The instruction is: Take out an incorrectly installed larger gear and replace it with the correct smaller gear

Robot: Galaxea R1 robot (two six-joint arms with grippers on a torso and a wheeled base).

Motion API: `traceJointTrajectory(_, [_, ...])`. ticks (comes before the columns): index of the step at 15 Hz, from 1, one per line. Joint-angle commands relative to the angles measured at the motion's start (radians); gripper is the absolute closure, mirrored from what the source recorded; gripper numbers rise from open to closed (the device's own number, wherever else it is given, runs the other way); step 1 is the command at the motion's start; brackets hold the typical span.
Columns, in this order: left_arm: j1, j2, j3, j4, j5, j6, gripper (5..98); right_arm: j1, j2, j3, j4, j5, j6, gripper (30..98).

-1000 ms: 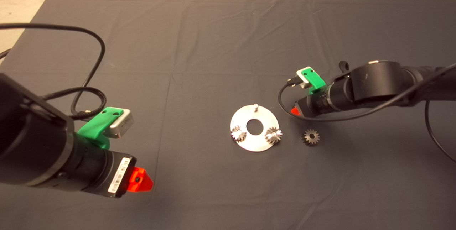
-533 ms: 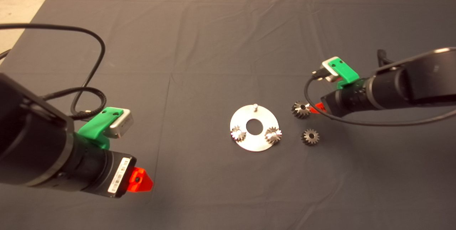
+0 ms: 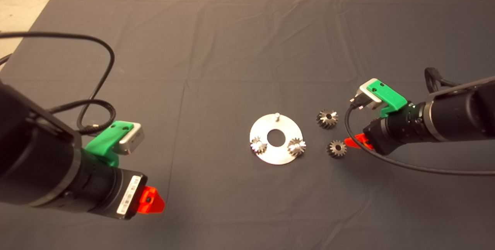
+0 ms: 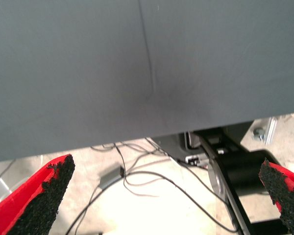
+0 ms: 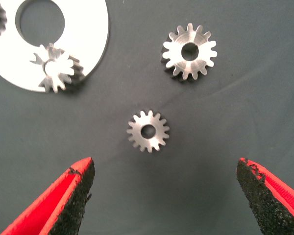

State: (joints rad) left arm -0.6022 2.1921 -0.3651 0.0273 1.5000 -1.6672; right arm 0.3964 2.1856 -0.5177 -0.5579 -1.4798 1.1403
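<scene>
You're hovering the right pincer (image 5: 164, 196) with fingers spread wide and empty, the smaller gear (image 5: 148, 130) lying flat on the mat (image 3: 232, 48) centred ahead of the gap, likely lining up a grab for that gear. The larger gear (image 3: 327, 119) is sitting off the plate, just beside it and clear of the smaller one. You're parking the left pincer (image 4: 161, 196) wide open and empty at the mat's near-left edge.

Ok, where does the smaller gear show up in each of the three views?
Head view: the smaller gear lies on the mat, right of the round plate, near the right gripper.
Left wrist view: not in it.
Right wrist view: smaller gear centred beyond the open fingers.
Shared landmark: the larger gear.
</scene>
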Motion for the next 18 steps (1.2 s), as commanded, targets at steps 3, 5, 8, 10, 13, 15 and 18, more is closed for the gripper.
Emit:
traceJointTrajectory(3, [0.018,-0.053,0.011,-0.010,0.002,0.000,5.8,0.018,-0.146,0.035,0.013,0.054,-0.175,47.0])
traceJointTrajectory(5, [0.047,-0.051,0.011,-0.010,0.000,0.000,5.8,0.004,-0.261,0.062,-0.022,0.246,-0.181,46.2])
traceJointTrajectory(8, [0.070,-0.051,0.011,-0.010,0.002,0.000,5.8,-0.025,-0.318,0.062,-0.053,0.318,-0.177,41.6])
traceJointTrajectory(10, [0.076,-0.051,0.011,-0.010,0.003,0.000,5.8,-0.063,-0.326,0.067,-0.091,0.331,-0.175,41.6])
traceJointTrajectory(13, [0.078,-0.051,0.011,-0.010,0.003,0.000,5.8,-0.146,-0.324,0.070,-0.159,0.349,-0.179,36.3])
traceJointTrajectory(15, [0.079,-0.051,0.011,-0.010,0.003,0.000,5.8,-0.185,-0.319,0.072,-0.197,0.349,-0.204,36.3])
traceJointTrajectory(18, [0.090,-0.051,0.011,-0.010,0.005,0.000,5.8,-0.209,-0.313,0.070,-0.235,0.349,-0.277,36.3])
